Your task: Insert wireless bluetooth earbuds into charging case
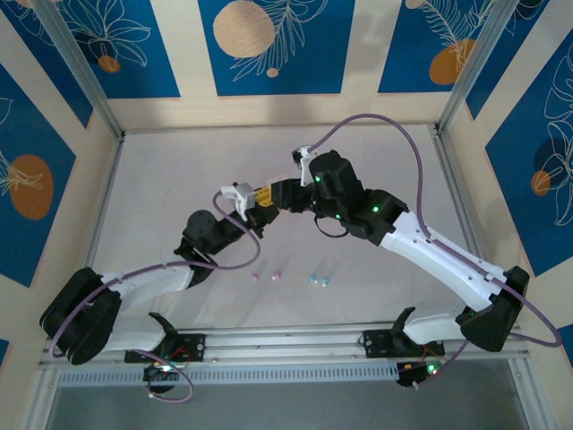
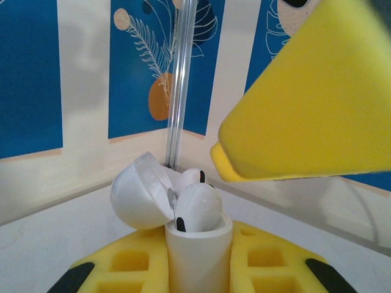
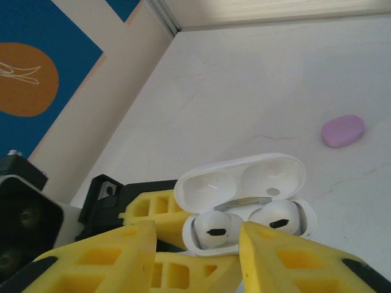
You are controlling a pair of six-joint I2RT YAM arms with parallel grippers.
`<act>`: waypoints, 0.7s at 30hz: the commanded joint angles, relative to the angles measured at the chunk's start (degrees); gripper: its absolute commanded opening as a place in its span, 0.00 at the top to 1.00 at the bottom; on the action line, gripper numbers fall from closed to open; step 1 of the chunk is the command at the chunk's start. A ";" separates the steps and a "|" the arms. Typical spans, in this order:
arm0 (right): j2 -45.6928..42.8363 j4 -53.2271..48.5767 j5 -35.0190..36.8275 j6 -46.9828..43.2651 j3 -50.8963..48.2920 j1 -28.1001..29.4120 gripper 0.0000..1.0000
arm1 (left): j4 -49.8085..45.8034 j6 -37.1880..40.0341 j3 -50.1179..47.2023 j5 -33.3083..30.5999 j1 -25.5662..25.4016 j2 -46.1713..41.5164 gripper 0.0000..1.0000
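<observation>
Nearest, pink earbuds (image 1: 277, 275) and teal earbuds (image 1: 314, 279) are lying loose at 6 o'clock from the white charging case (image 3: 244, 177), which the left gripper (image 2: 200, 262) is clamping, white earbuds (image 3: 215, 230) seated inside. At its 3 o'clock the right gripper (image 3: 195, 229) is hovering spread and empty. Being tiny, light and glossy, the buds are likely slipping easily, so pinching their sides gently seems best.

White table (image 1: 179, 179), 2 pink earbuds (image 1: 257, 277), 2 teal earbuds (image 1: 313, 279)
</observation>
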 commanded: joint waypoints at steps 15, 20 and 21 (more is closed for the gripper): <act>-3.56 -4.16 -7.84 -1.95 6.83 -5.99 0.55 | -1.23 4.41 3.54 3.52 -0.41 -1.94 1.00; 1.01 -13.64 -17.73 -0.63 11.73 -14.71 0.55 | -3.61 6.71 3.78 7.41 -0.37 -3.72 1.00; 2.36 -15.30 -20.34 -0.29 12.76 -16.44 0.55 | -4.39 7.02 4.04 8.11 -0.36 -4.10 1.00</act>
